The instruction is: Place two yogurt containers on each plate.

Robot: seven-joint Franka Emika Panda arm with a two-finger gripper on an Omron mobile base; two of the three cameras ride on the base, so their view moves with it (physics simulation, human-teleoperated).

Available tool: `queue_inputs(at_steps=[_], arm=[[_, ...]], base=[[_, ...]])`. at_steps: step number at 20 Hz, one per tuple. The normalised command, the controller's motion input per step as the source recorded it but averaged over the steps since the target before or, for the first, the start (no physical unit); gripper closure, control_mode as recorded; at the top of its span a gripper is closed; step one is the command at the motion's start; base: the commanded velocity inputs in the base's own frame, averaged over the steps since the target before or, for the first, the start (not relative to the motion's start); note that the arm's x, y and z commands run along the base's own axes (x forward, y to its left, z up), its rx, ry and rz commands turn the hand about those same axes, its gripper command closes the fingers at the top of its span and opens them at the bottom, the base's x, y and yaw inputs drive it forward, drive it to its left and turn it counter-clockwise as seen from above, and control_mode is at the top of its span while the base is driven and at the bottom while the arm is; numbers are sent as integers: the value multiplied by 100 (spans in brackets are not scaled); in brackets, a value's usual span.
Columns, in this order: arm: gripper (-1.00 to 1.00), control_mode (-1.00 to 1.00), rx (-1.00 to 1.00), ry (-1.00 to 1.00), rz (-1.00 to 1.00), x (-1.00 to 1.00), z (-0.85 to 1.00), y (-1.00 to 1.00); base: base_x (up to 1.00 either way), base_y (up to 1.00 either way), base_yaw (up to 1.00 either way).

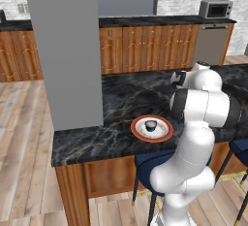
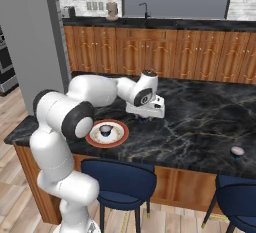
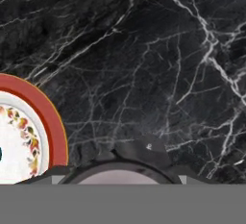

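The arm reaches forward over a black marble table [image 2: 200, 122], and its hand [image 2: 145, 119] hangs low over the slab near the centre of the right base view, just right of and above a plate. In the hand view a pale pinkish round top of a yogurt cup [image 3: 117, 179] sits at the bottom centre, pressed up between dark parts of the hand, with the dark marble spread out beyond it. The fingers look closed around this cup, though the tips themselves are mostly cut off by the frame's bottom, so the grip is judged from the cup's place between them.

The white plate with an orange-red rim [image 2: 119, 136] lies on the table near its front edge, at centre left of the right base view and just right of centre in the left base view [image 1: 165, 132]. One yogurt cup [image 2: 105, 130], dark blue with a pale top, stands upright in the middle of that plate. In the hand view the plate's red rim and a flowered inner border curve in from the left edge [image 3: 50, 122].

Another yogurt cup [image 2: 237, 151] stands alone on the table at the right of the right base view, well apart from the plate. Blue stools [image 2: 120, 179] stand tucked under the table's front.
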Motion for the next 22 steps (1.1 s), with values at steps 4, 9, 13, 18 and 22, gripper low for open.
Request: queue_inputs(at_steps=[4, 9, 13, 18, 22], arm=[[100, -100, -2, 0, 0, -2, -1, 79], [100, -100, 0, 0, 0, 0, -13, 57], [100, -100, 0, 0, 0, 0, -23, 28], [100, -100, 0, 0, 0, 0, -14, 9], [100, -100, 0, 0, 0, 0, -10, 9]], base=[[0, 0, 0], [0, 0, 0], [0, 0, 0], [0, 0, 0], [0, 0, 0]])
